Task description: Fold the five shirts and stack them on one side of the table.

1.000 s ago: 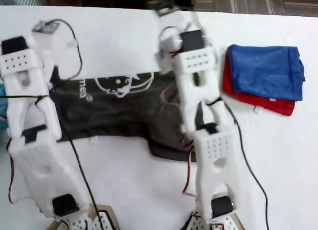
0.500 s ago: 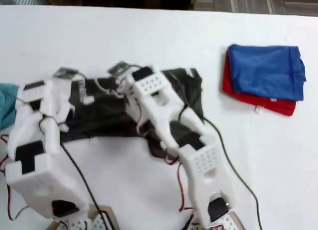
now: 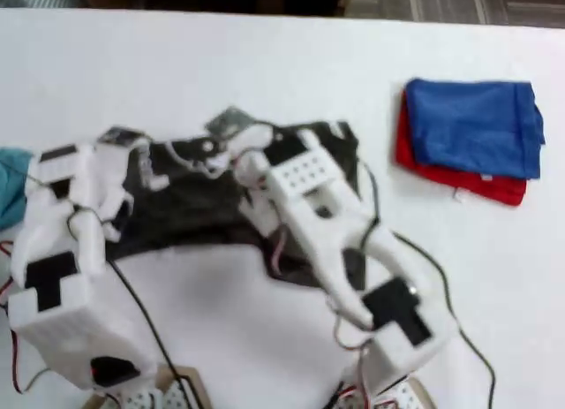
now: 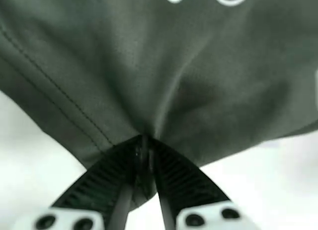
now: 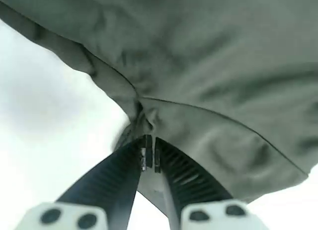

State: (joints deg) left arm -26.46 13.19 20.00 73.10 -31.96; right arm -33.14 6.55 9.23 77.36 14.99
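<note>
A dark grey shirt (image 3: 190, 210) lies crumpled at the middle of the white table (image 3: 265, 64). My left gripper (image 3: 141, 166) is at its left part, shut on a pinch of the dark fabric (image 4: 164, 66), as the left wrist view shows at the fingertips (image 4: 144, 146). My right gripper (image 3: 216, 148) is at the shirt's near edge, shut on a hemmed fold of the cloth (image 5: 213, 71), which bunches at the tips (image 5: 149, 149). A folded blue shirt (image 3: 472, 126) rests on a folded red shirt (image 3: 477, 188) at the right.
A teal cloth (image 3: 11, 193) pokes in at the left edge. Cables hang from both arms over the near part of the table. Bare white table stretches along the far side and between the dark shirt and the stack.
Both grippers took hold of the shirt. The right arm swung left and its elbow moved out to the right.
</note>
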